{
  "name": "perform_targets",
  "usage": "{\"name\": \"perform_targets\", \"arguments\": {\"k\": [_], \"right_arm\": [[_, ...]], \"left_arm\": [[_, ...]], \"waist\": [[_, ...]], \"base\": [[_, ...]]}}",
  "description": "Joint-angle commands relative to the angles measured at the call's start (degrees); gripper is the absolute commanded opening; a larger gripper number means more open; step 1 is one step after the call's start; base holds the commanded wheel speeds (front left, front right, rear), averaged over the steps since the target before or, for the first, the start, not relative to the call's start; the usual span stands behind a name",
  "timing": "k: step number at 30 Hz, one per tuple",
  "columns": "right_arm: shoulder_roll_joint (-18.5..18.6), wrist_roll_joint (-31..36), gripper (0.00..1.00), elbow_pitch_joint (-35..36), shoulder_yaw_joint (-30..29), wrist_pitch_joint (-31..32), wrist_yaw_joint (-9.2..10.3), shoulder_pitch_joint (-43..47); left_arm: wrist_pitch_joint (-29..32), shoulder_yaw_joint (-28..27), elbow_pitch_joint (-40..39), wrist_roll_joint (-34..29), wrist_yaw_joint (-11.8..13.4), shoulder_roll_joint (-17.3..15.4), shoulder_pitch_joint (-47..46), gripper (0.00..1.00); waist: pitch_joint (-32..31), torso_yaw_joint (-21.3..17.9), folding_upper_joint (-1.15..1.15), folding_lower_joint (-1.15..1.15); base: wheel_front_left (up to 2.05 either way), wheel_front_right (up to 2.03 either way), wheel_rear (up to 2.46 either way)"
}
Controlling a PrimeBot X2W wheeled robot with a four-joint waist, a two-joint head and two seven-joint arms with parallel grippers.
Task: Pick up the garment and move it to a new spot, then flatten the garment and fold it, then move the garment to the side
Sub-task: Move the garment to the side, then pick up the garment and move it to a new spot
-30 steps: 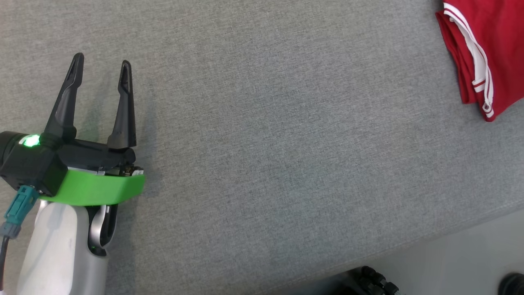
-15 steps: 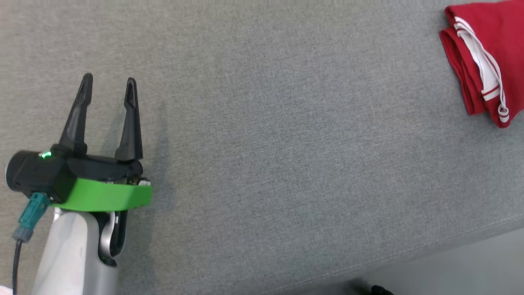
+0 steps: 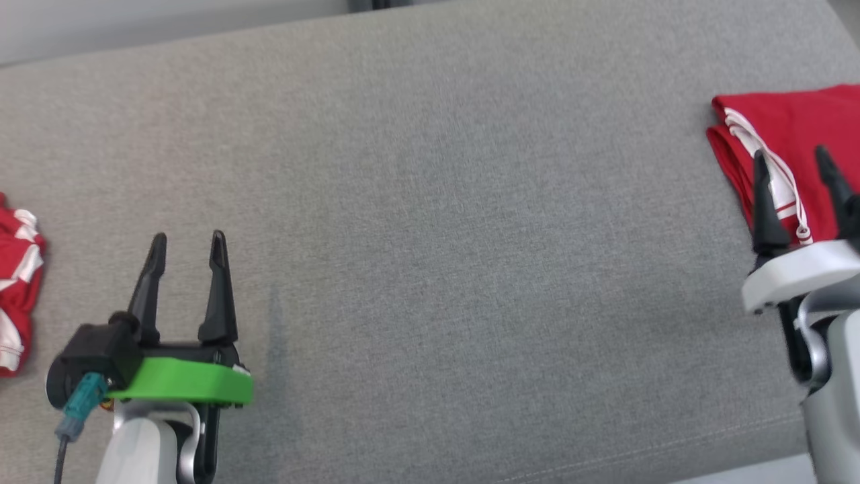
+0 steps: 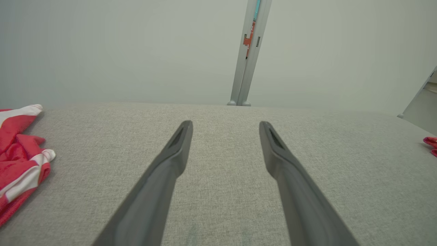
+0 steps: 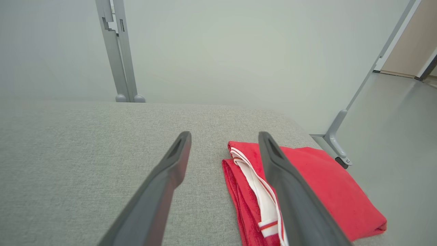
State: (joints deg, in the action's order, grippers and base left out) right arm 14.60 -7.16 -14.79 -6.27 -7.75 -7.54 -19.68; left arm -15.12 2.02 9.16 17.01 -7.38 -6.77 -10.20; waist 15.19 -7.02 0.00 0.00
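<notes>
Head view: folded red white-trimmed garment [image 3: 779, 121]; left hand [image 3: 189, 235], right hand [image 3: 790, 152] gape empty.

garment [image 3: 793, 124] on table [image 3: 470, 235] at right, second garment [image 3: 17, 302] far left

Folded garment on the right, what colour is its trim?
White trim on the red garment; clearest in right wrist view.

The folded red white-trimmed garment [image 3: 786, 128] runs off the head view's right edge, the crumpled red-and-white cloth [image 3: 17, 302] off its left.
</notes>
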Motion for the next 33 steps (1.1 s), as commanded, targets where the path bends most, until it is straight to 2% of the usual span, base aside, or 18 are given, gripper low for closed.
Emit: {"name": "perform_targets", "arguments": {"k": [1,12,27,33], "right_arm": [[-0.87,-0.1,1.0,1.61,0.88,-0.6,0.11,2.42],[-6.35,0.48,1.0,8.73,2.77,0.18,0.11,13.12],[-7.08,0.94,1.0,9.86,3.69,1.91,0.11,16.34],[-7.29,1.13,1.0,9.4,3.92,1.6,0.11,16.52]], "left_arm": [[0.01,-0.45,0.63,0.2,-0.16,0.4,1.5,1.0],[0.01,-1.45,3.78,0.2,-0.16,2.13,5.66,1.0],[0.01,-1.82,2.97,0.28,-0.16,3.08,7.08,1.0],[0.01,-1.4,3.02,0.38,-0.16,3.13,6.68,1.0]], "waist": [[-5.89,2.53,0.0,0.0],[-11.99,4.22,0.0,0.0],[-12.56,4.17,0.0,0.0],[-12.37,5.49,0.0,0.0]], "base": [[0.0,0.0,0.0],[0.0,0.0,0.0],[0.0,0.0,0.0],[0.0,0.0,0.0]]}}
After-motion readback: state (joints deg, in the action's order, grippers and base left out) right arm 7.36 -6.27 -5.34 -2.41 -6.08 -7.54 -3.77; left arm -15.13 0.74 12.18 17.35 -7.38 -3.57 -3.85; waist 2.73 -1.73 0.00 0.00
